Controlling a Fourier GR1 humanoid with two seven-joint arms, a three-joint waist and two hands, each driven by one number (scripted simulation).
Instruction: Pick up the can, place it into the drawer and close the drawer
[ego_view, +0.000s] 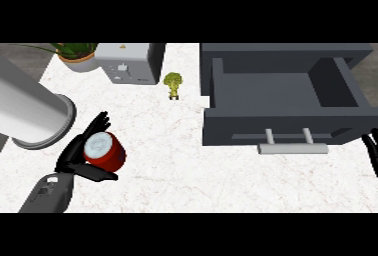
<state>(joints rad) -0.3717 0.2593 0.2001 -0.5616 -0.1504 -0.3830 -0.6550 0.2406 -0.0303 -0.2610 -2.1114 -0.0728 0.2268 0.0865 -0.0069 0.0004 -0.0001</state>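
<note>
Left hand (80, 152) open around red can (105, 152); drawer (284, 100) open, well apart.

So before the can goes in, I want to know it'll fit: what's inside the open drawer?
The drawer shows only its bare grey floor; nothing lies on the visible part. The strip just behind its front panel is hidden. The can stands between the left robot hand's open fingers and thumb.

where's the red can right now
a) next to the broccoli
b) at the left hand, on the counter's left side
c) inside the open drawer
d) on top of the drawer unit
b: the red can sits between the left hand's fingers and thumb on the counter's left side, far from the open drawer, which holds nothing visible.
</note>
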